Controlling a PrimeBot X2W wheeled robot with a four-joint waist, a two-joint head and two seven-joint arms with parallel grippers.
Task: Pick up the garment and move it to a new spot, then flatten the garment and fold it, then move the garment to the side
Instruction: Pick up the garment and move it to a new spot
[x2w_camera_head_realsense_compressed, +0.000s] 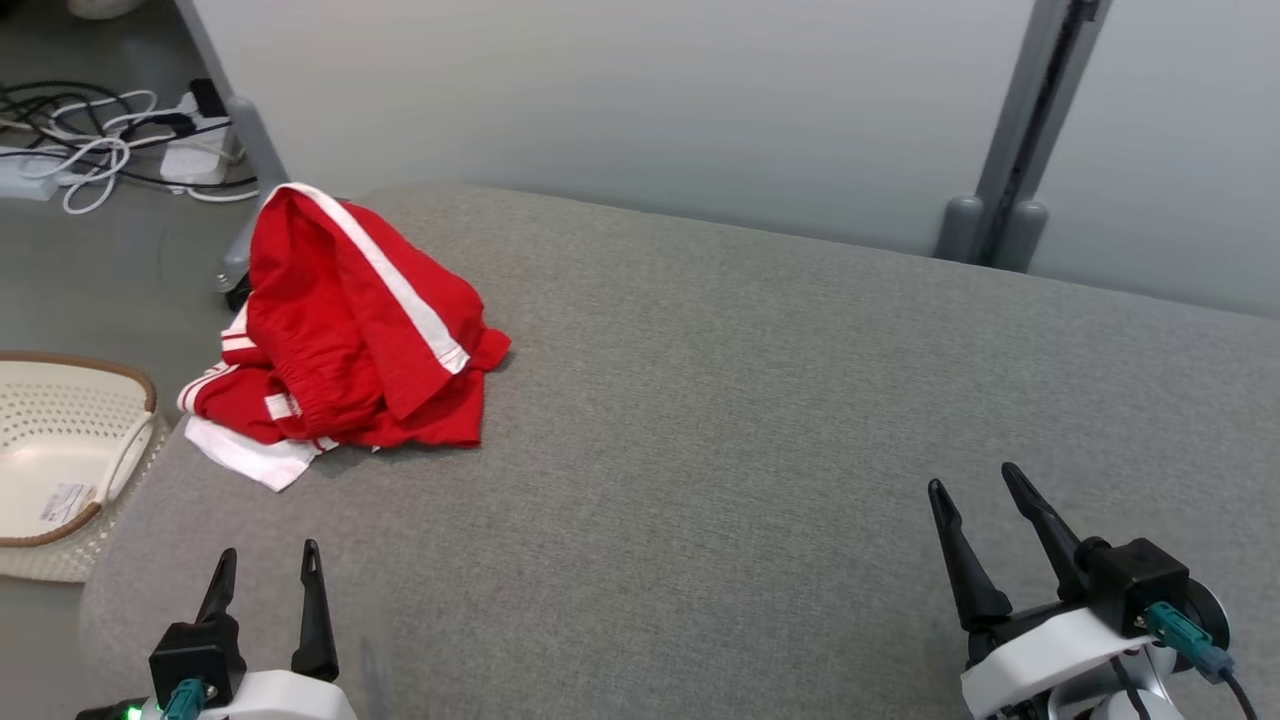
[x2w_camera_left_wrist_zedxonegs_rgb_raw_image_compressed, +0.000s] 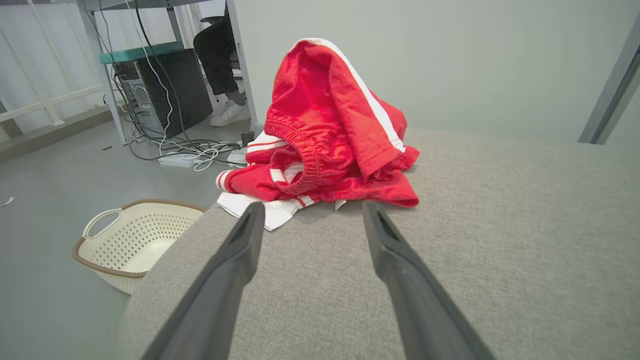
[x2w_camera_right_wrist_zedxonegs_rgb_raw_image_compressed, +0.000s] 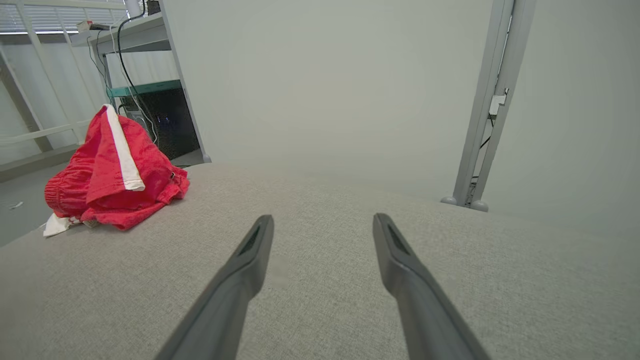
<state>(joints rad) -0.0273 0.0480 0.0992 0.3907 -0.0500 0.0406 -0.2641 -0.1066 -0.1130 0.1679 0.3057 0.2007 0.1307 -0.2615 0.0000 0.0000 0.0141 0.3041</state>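
One grey fabric-covered bench (x2w_camera_head_realsense_compressed: 760, 420) is stretching across the head view. The red garment (x2w_camera_head_realsense_compressed: 350, 320) with white stripes is lying crumpled in a heap near its far left corner. A cream basket (x2w_camera_head_realsense_compressed: 60, 450) is sitting on the floor (x2w_camera_head_realsense_compressed: 100, 290) beside the bench's left edge. The left jaws and the right jaws are hanging wide open and empty, well apart from the garment.

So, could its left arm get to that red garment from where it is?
Probably yes: the left gripper is open and points toward the red garment, with bare grey cushion between them.
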